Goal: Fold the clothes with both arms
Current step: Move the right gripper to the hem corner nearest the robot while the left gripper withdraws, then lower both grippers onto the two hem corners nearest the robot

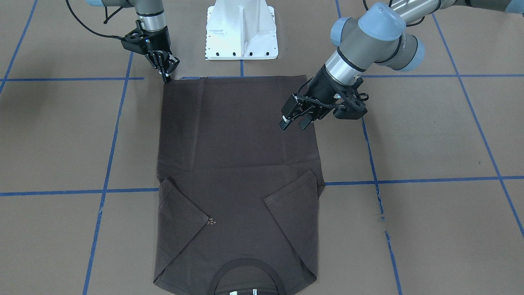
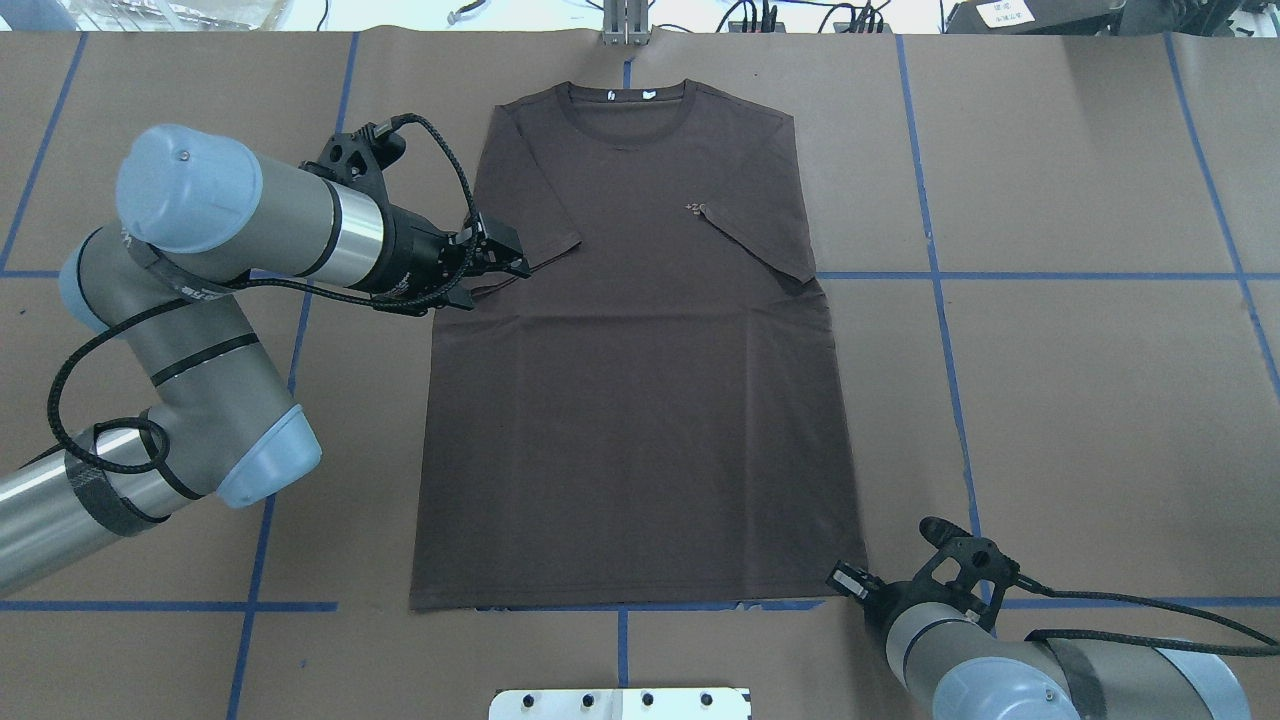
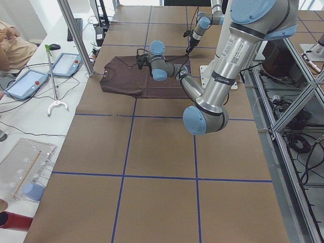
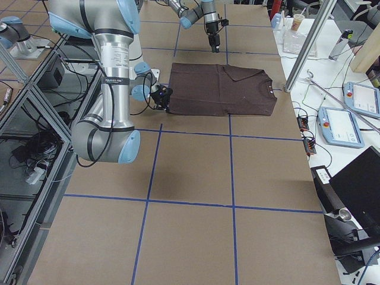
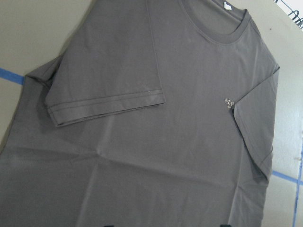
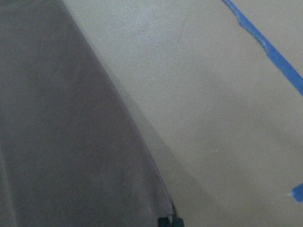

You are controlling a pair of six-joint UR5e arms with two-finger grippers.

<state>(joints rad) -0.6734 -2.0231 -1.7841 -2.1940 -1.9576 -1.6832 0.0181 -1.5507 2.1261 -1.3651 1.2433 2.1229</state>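
T-shirt: the dark brown T-shirt [image 2: 630,400] lies flat, front side up, in the middle of the table, between the two arms.
Lie: its ribbed collar [image 2: 625,125] points away from the robot, and the hem is just beside the white pedestal base [image 1: 241,30].
Sleeves: both short sleeves are folded inward over the chest. The one on the robot's right [image 2: 765,235] covers part of the small pale logo [image 2: 695,208].
Labels: white neck labels [image 2: 630,95] show inside the collar.
Right gripper: the right gripper [image 1: 166,77] points down at a slant at the hem corner on the robot's right. Its fingertips are drawn nearly together on the cloth edge, which rises slightly toward them in the wrist view.
Left gripper: the left gripper [image 1: 294,125] hangs above the shirt's left side edge, near the folded left sleeve [image 2: 530,220]. Its jaws are spread with nothing between them.
Table: the table [image 2: 1050,400] is covered in brown paper and crossed by blue tape lines [image 2: 940,330].
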